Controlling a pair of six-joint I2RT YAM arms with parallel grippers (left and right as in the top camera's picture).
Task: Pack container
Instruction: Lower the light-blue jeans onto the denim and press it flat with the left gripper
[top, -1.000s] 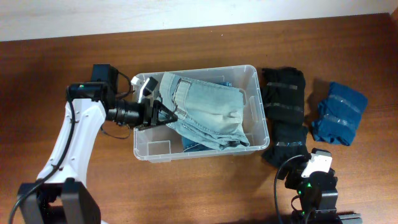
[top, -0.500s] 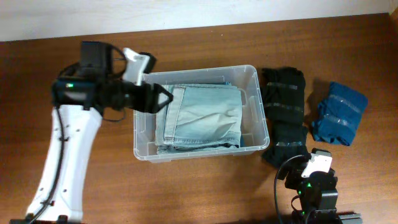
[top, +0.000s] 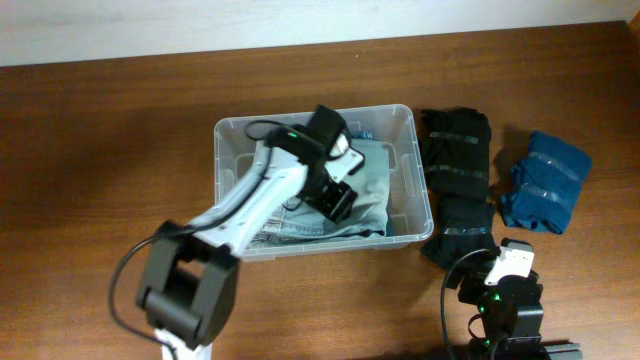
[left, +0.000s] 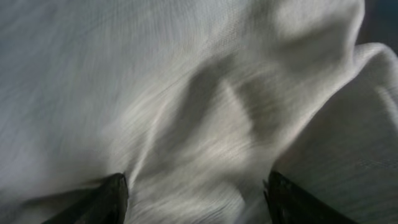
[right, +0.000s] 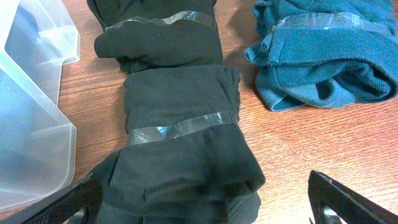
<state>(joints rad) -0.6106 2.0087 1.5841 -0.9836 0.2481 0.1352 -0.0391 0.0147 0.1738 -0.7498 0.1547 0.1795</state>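
Note:
The clear plastic container (top: 232, 138) stands mid-table with folded light-blue jeans (top: 368, 185) lying in it. My left gripper (top: 335, 200) is down inside the container, open, its fingertips (left: 196, 199) pressing on the pale denim (left: 186, 93) that fills the left wrist view. My right gripper (right: 202, 205) is open at the table's front right, its fingers either side of the near end of a black taped clothing roll (right: 180, 112), which also shows in the overhead view (top: 458, 175).
A blue taped clothing bundle (top: 545, 182) lies right of the black roll, also in the right wrist view (right: 323, 56). The container's corner (right: 31, 93) is at the left of the right wrist view. The right arm base (top: 503, 295) sits at the front edge.
My left arm swung from the container's left side over and down into it onto the jeans. The jeans went from raised and bunched to lying flat. The right arm has not moved.

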